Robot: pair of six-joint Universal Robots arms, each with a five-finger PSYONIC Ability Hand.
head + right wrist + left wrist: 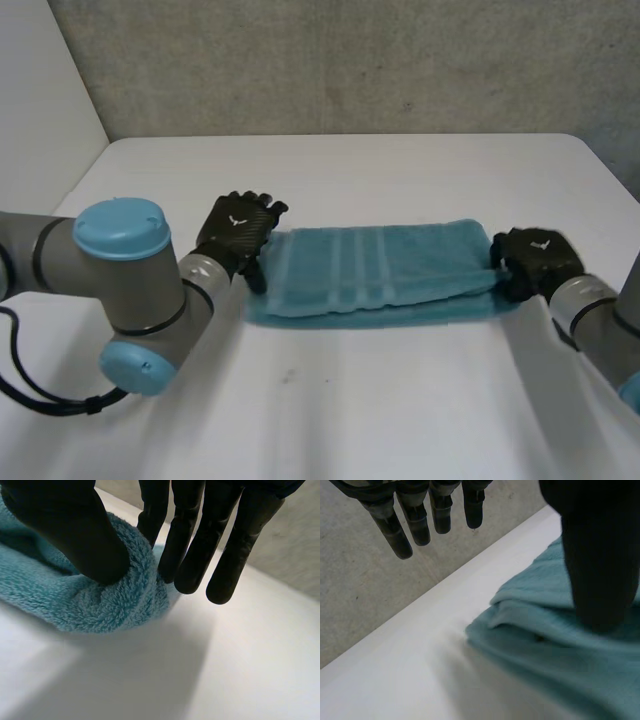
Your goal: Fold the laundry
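Shows a folded teal terry towel (380, 270) lying lengthwise mid-frame on the white bench (400, 400). Puts the left robot hand (237, 232) at its left end, released, fingers straight and off the cloth, thumb hovering over it. Has the right robot hand (535, 258) at the right end, pinching the fold between thumb and fingers

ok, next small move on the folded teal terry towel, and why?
Probably carry the right end of the folded teal terry towel over to the left to fold it, drawing away the open left hand: its thumb lies over the cloth, but its fingers hang straight, clear of it. The right hand pinches the right end, so that side looks set.
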